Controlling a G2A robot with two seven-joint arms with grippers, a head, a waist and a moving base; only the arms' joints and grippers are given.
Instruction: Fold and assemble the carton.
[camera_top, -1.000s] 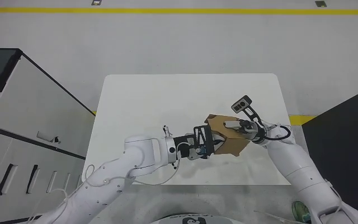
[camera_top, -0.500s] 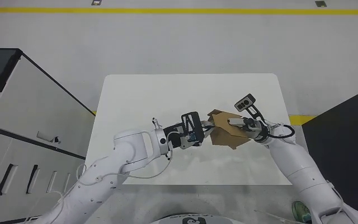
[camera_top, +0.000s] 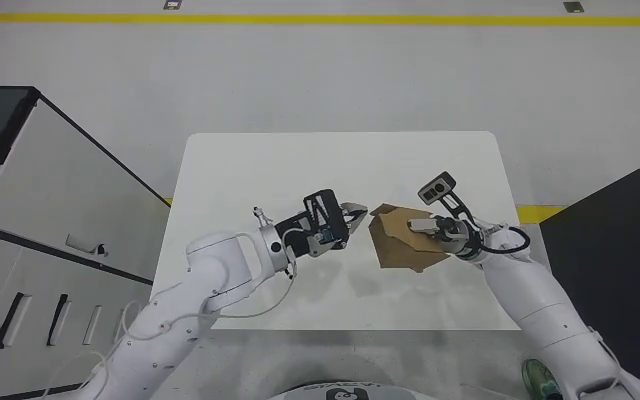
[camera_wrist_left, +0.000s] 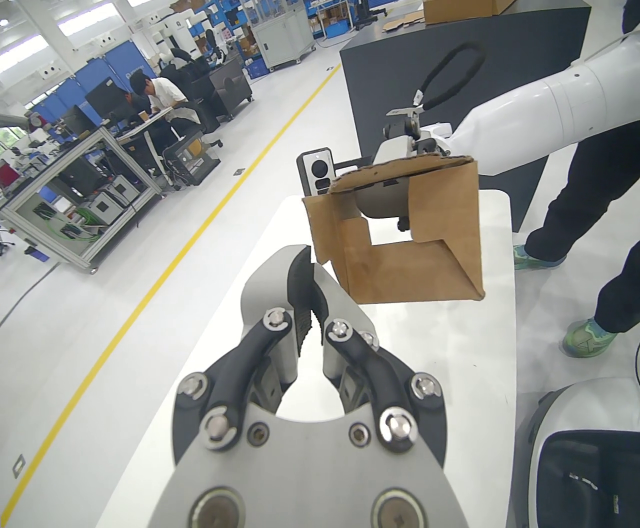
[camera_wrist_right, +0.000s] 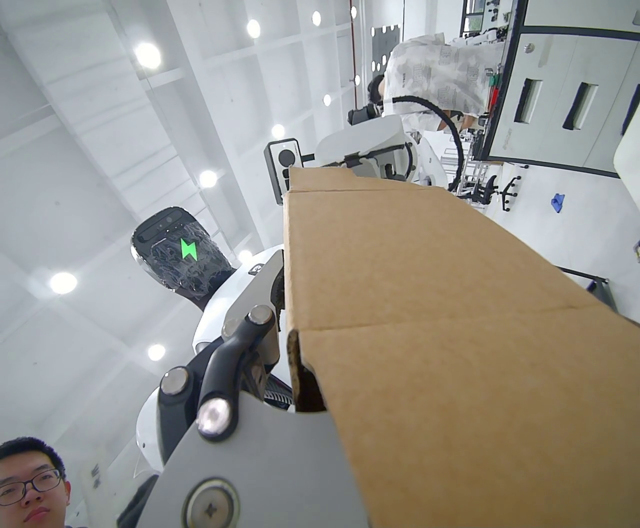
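Brown cardboard carton looks light and bendy, easy to crush. Right hand is clamped on its wall. Left hand is pinched closed and empty, with the carton just beside it. I'd grab a flap edge.

**Floor**: pale grey, smooth, crossed by a yellow line beyond the table.
**Table**: white, with rounded corners.
**Cabinet**: grey, with slotted drawers, stood left of the table.
**Bench**: black, stood right of the table.
**Ceiling**: white panels, with round lamps lit.
**Hall behind:** a metal-frame stand held cables and boxes. There were also monitors on a desk, blue racks and office chairs.
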